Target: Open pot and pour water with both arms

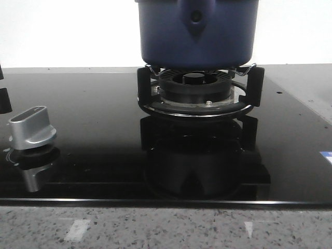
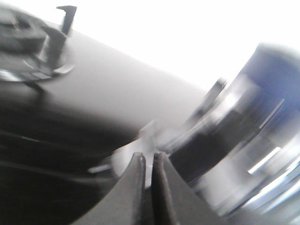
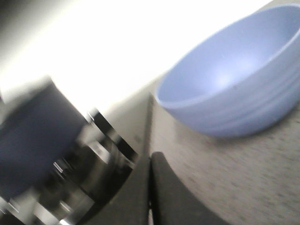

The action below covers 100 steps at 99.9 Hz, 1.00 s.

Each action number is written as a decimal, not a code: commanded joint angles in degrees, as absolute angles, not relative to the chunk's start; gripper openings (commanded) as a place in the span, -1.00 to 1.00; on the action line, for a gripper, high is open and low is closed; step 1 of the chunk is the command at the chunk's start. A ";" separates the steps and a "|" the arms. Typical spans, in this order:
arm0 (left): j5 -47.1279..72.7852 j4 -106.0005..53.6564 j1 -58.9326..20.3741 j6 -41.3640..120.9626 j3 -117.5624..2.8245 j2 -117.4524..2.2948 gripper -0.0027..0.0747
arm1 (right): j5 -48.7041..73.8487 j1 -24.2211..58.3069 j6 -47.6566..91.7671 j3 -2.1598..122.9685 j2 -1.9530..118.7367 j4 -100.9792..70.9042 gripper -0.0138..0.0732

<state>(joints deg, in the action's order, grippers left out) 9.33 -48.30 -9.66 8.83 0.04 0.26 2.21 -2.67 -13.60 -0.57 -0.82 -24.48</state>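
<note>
Left gripper (image 2: 147,161) fingers pressed together, nothing between. Right gripper (image 3: 150,161) likewise pressed shut, empty. Pot (image 1: 197,32) upright on burner grate (image 1: 199,96), handle mount facing camera; matte navy, straight-sided. Glossy black cooktop (image 1: 93,119). Smooth pale-blue bowl (image 3: 234,79) on speckled counter (image 3: 243,178).

Front view: low, close, level with the hob, facing forward at the pot (image 1: 197,31) on its burner (image 1: 196,88).
Left wrist view: tilted, blurred, looking past the left gripper (image 2: 146,157).
Right wrist view: likewise tilted, near a blue bowl (image 3: 234,79).
Shared: pot and burner.
</note>
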 commanded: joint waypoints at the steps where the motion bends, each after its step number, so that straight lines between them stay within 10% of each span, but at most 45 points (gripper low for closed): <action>1: 0.00 -62.49 -9.75 8.68 1.81 1.80 -0.98 | -5.29 -2.96 -13.18 -2.06 -1.71 -34.29 -0.85; 70: 22.40 -55.46 -9.96 43.01 -22.63 -11.91 -0.97 | 22.59 -2.96 6.20 24.71 3.83 -11.21 -0.85; 100: 22.59 -56.05 -10.88 51.53 -30.79 -25.27 0.17 | 24.81 -2.96 8.76 29.61 4.52 -8.68 -0.48</action>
